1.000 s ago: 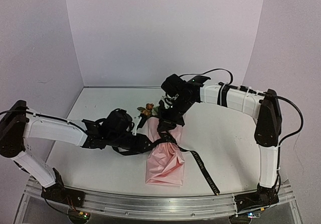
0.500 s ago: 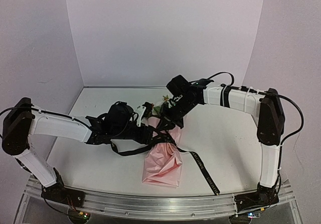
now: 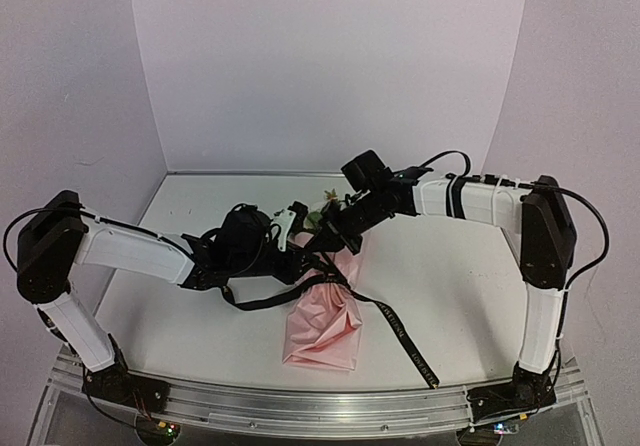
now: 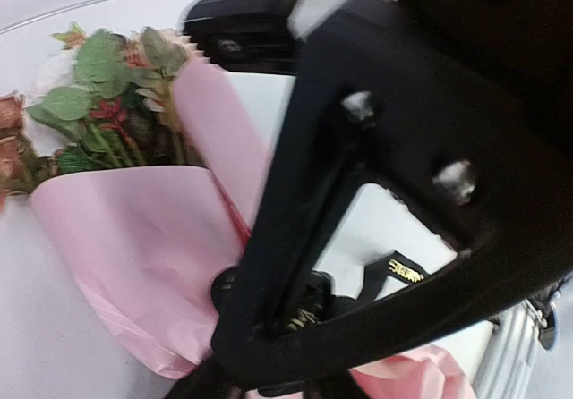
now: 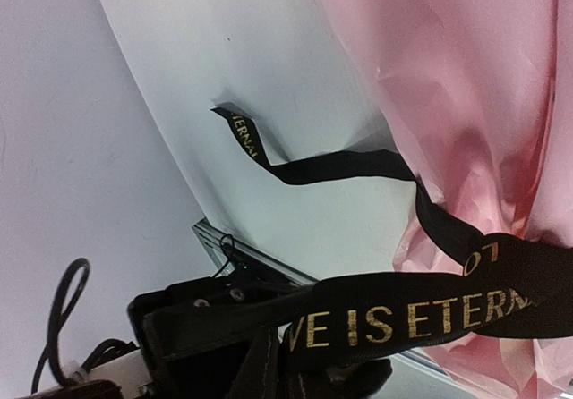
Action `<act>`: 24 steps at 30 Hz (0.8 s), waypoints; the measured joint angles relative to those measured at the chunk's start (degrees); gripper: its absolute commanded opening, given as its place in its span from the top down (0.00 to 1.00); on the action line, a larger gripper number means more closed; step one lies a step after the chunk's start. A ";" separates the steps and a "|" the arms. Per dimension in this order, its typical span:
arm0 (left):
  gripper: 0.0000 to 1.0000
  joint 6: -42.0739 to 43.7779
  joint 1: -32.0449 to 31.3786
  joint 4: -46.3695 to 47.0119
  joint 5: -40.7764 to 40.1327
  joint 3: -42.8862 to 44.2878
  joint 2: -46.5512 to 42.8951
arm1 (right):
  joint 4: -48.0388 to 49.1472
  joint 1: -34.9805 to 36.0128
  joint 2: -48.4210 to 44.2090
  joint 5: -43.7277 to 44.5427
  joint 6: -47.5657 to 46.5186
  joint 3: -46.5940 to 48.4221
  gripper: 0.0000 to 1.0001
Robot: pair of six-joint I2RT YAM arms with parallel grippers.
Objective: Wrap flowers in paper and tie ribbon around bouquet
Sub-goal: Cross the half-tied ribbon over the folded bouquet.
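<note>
Mid-table: the bouquet (image 3: 322,311) lies flat, long axis running near to far. The flowers (image 3: 325,211) are at the far end, and the crimped tail of the paper (image 4: 134,238) points toward the front rail (image 3: 300,406). The ribbon (image 3: 400,331) crosses the waist of the cone, and one free end trails off to the right and near, its tip close to the front edge of the table (image 3: 460,266). Both tools meet over the far half of the cone — the left gripper (image 3: 300,254) reaching in from the left, the right gripper (image 3: 330,236) from the far right, the two just beside each other. The right gripper is clamped tight on a lettered stretch of ribbon; in its wrist view the band runs from the fingers straight to the paper and looks taut. The left gripper's wrist view is filled by a blurred finger with lettered ribbon just beneath, so I cannot tell whether it is wide, narrow or holding. Judgement: tying is in hand, and no knot is visible. The next pull turns on the band lying across the cone's axis — the right arm has the strand, with bare table to its right. The near side is tight, with the rail and the trailing end. Risk: a pull along the axis could slip the band toward the narrow tail or drag the light cone.
</note>
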 measured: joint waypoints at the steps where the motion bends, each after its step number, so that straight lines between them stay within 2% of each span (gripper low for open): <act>1: 0.99 -0.40 0.00 0.27 -0.40 0.00 0.26 | 1.05 -0.24 -0.30 0.01 0.38 -0.73 0.87; 5: 1.00 -1.02 -0.39 0.25 -1.47 0.00 0.60 | 4.74 -0.59 -2.78 0.41 -0.97 -4.82 0.67; 10: 1.00 -1.82 -0.49 -0.07 -1.91 0.75 0.55 | 5.87 -0.56 -8.75 1.75 -7.75 -11.56 0.55; 18: 1.00 -2.99 1.21 -8.03 2.73 7.20 0.01 | 5.37 0.23 -23.78 10.94 -30.17 -29.01 0.49; 24: 1.00 -3.63 4.05 -16.65 10.62 12.67 0.01 | 9.38 3.00 -25.81 19.10 -47.66 -36.29 0.52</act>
